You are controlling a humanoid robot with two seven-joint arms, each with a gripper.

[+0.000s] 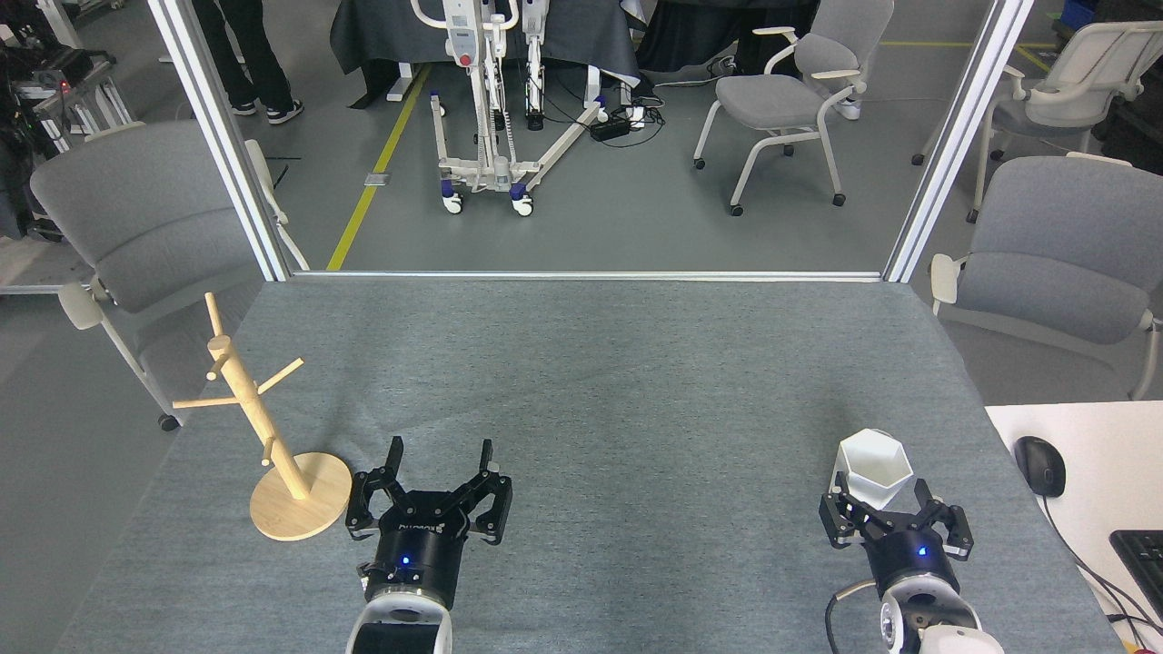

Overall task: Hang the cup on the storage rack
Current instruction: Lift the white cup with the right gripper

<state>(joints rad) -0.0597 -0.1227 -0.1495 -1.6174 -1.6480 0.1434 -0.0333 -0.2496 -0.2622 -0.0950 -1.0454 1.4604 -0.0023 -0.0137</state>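
Observation:
The white faceted cup (874,465) stands upright on the grey table mat near the right front. My right gripper (881,500) reaches it from the near side, open. Its fingers (839,498) flank the cup's lower part, which they hide. I cannot tell whether they touch it. The wooden storage rack (245,400) rises from its round disc base (300,500) at the front left, its pegs bare. My left gripper (441,454) is open and holds nothing, just right of that base.
A white desk (1090,454) with a black mouse (1039,465) and a keyboard (1147,556) adjoins the table on the right. Grey chairs (136,218) stand beside both far corners. A person's legs (241,54) stand on the floor at the far left.

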